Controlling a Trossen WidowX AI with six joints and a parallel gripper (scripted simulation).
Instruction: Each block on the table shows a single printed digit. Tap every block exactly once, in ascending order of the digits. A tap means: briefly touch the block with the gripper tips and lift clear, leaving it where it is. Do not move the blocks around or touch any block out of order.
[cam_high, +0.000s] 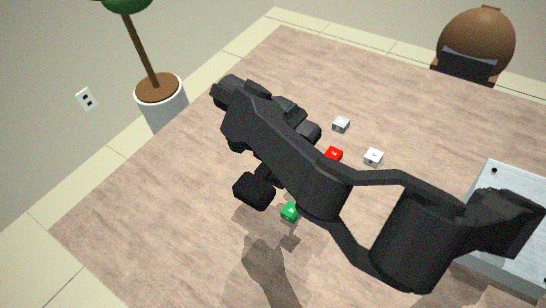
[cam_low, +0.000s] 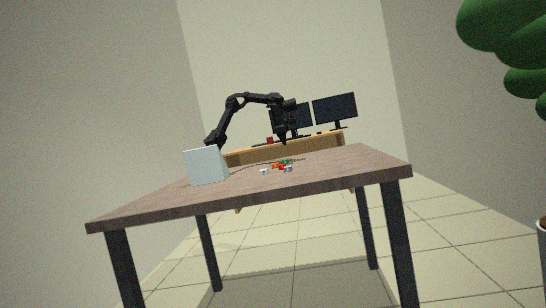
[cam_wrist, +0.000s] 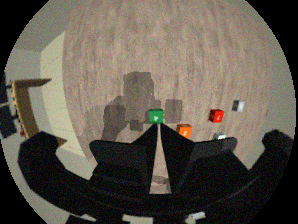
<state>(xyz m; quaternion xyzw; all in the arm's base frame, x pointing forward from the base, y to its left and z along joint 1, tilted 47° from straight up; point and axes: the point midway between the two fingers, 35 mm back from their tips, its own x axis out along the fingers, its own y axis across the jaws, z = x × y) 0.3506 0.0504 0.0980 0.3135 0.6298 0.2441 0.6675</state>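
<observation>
One wooden table (cam_low: 350, 170) carries the whole setup, with a pale grey base block (cam_low: 204, 166) at one end from which the dark arm (cam_low: 235, 107) reaches out high above the surface. Behind the table stands a desk (cam_low: 310, 142) with two monitors (cam_low: 334, 107); a potted plant (cam_high: 159, 102) stands on the floor beside the table. The gripper (cam_wrist: 158, 137) hangs well above the table top, fingers drawn nearly together with only a thin slit between them, and it grips nothing. Five small blocks lie near the table's middle. In the wrist view the green block (cam_wrist: 154, 116) sits just past the fingertips, the orange block (cam_wrist: 184, 132) just to its right, then the red block (cam_wrist: 216, 115). One white block lies beyond the red one, another just below it. Digits are too small to read.
</observation>
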